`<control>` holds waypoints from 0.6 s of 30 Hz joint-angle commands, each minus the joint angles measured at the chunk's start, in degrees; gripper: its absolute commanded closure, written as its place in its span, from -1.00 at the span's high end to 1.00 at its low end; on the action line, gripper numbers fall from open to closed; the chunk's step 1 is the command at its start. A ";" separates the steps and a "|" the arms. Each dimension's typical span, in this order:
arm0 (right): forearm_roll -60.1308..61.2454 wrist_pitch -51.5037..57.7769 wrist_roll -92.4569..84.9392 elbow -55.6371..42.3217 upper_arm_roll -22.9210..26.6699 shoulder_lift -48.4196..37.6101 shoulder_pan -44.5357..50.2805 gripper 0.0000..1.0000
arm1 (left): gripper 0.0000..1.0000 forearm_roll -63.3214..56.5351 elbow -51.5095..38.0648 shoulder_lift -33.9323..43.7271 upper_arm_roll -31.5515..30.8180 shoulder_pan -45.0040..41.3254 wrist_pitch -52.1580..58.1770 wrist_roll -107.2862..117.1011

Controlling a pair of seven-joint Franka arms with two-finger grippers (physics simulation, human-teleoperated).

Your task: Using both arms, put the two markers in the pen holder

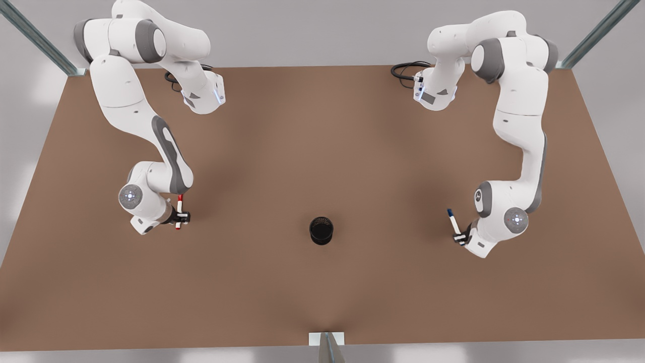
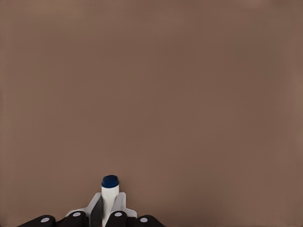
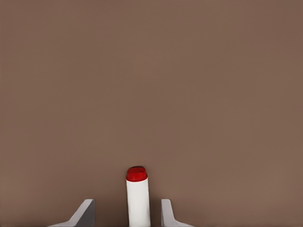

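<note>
The black pen holder stands on the brown table, midway between the two arms. On the front view's right, my left gripper is shut on the lower barrel of the blue-capped marker. In the left wrist view its fingers press on that marker. On the front view's left, my right gripper is open around the red-capped marker. Its white fingertips stand apart from the barrel, with a gap on each side.
Black cables lie near the arm bases at the table's far edge. Metal frame posts rise at the far corners, and a bracket sits at the near edge. Bare table surrounds the holder.
</note>
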State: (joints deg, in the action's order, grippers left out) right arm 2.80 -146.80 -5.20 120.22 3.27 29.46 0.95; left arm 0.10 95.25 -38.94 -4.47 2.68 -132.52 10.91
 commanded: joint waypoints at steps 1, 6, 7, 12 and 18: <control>0.10 -0.42 -3.50 0.02 -0.02 0.07 -0.07 0.20 | -0.57 1.83 -4.28 1.15 -2.03 -1.19 8.33 -0.71; 0.10 -0.42 -3.50 -0.07 -0.02 0.25 -0.07 -0.19 | -0.57 6.66 -14.66 6.07 -12.75 -1.10 26.53 -4.40; 0.10 -0.42 -3.50 -0.07 -0.02 0.25 -0.07 -0.28 | -0.57 6.58 -14.75 6.42 -15.48 -1.19 26.09 -4.40; 0.01 -0.33 -3.50 -0.25 -0.02 -0.01 -0.07 -0.46 | -0.57 7.89 -15.63 5.54 -24.45 -5.32 11.33 -27.42; 0.10 0.63 -3.06 -0.60 -1.86 -5.55 0.01 -0.46 | -0.57 17.83 -14.92 -0.78 -26.74 -12.17 -25.05 -45.36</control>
State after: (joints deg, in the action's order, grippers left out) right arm 3.21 -146.78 -7.97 119.71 1.74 24.57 0.93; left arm 15.08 80.41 -38.76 -30.87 -8.82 -135.79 -3.78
